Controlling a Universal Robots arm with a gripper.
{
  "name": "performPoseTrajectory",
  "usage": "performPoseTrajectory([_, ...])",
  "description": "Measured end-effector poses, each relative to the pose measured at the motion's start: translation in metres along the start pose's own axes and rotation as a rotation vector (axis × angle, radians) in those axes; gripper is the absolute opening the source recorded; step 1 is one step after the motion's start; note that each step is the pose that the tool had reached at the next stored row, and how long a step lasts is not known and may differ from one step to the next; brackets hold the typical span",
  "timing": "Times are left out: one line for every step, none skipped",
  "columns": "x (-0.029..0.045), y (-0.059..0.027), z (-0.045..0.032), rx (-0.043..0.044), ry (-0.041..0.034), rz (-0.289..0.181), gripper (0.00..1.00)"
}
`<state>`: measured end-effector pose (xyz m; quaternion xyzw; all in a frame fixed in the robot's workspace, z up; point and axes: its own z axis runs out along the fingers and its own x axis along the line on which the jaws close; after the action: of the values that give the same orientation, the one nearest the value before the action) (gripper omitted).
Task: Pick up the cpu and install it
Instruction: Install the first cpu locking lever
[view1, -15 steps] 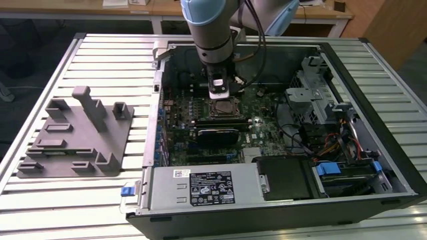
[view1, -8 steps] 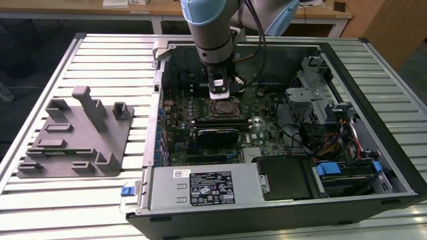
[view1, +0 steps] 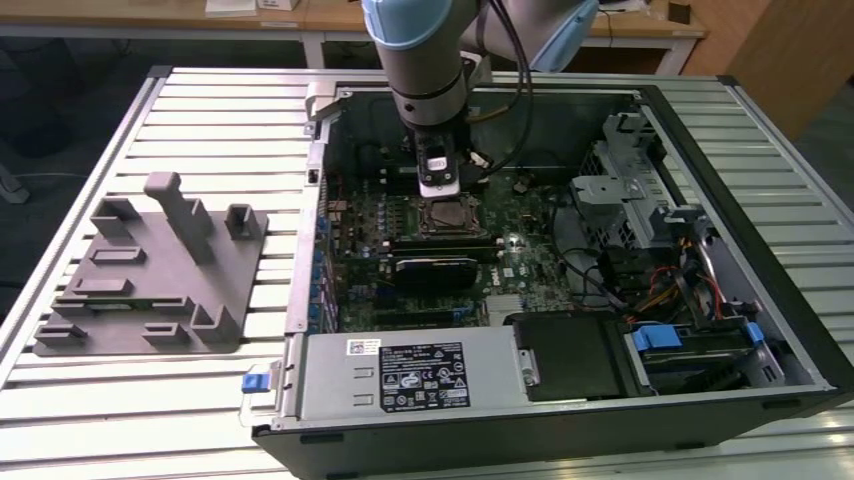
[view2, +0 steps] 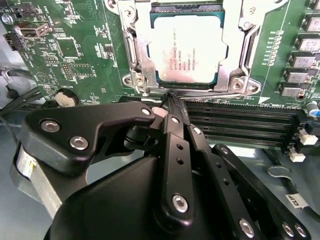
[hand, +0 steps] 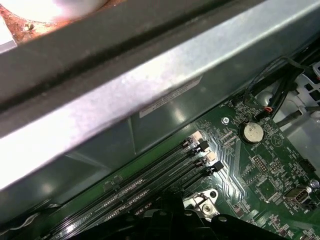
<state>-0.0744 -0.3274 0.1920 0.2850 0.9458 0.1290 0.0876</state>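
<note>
The cpu (view2: 187, 50) already lies flat in the square socket frame (view2: 134, 55) on the green motherboard (view2: 75, 55), its silvery top facing up and the metal frame lying around its edges, so the placing looks done; whether the frame is latched I cannot tell, though a thin retention lever (view2: 220, 94) lies along the socket's edge nearest the pincer; the pincer (view2: 169, 100) has its fingers drawn together with nothing between them, the tips resting at or just beside that edge of the socket, between the frame and the black memory slots (view2: 240, 125); judging by this, what is left is at most the securing of the chip; in the exterior view the arm (view1: 427, 60) reaches straight down into the open computer case (view1: 747, 330), which lies on its side on a slatted metal counter (view1: 200, 120); a grey fixture (view1: 147, 270) with upright posts sits on the counter well apart from the case, toward the exterior view's left; a boxed power supply (view1: 400, 375) fills the case's near corner; a coin cell battery (hand: 251, 132) shows on the board in the first wrist view; behind the counter stand pale wooden desks (view1: 160, 15) over a dark floor.
</note>
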Motion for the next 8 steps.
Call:
performPoseTrajectory([0.0000,0.0000,0.0000,0.0011,-0.0007,0.000,0.11])
performPoseTrajectory([0.0000,0.0000,-0.0001,0.0021,-0.0014,-0.001,0.11])
performPoseTrajectory([0.0000,0.0000,-0.0001,0.0027,-0.0019,-0.001,0.11])
performPoseTrajectory([0.0000,0.0000,-0.0001,0.0033,-0.0024,-0.002,0.11])
performPoseTrajectory([0.0000,0.0000,-0.0001,0.0038,-0.0030,-0.002,0.11])
performPoseTrajectory([0.0000,0.0000,0.0000,0.0044,-0.0036,-0.003,0.11])
performPoseTrajectory([0.0000,0.0000,0.0001,0.0051,-0.0043,-0.003,0.11])
performPoseTrajectory([0.0000,0.0000,0.0001,0.0058,-0.0050,-0.004,0.11])
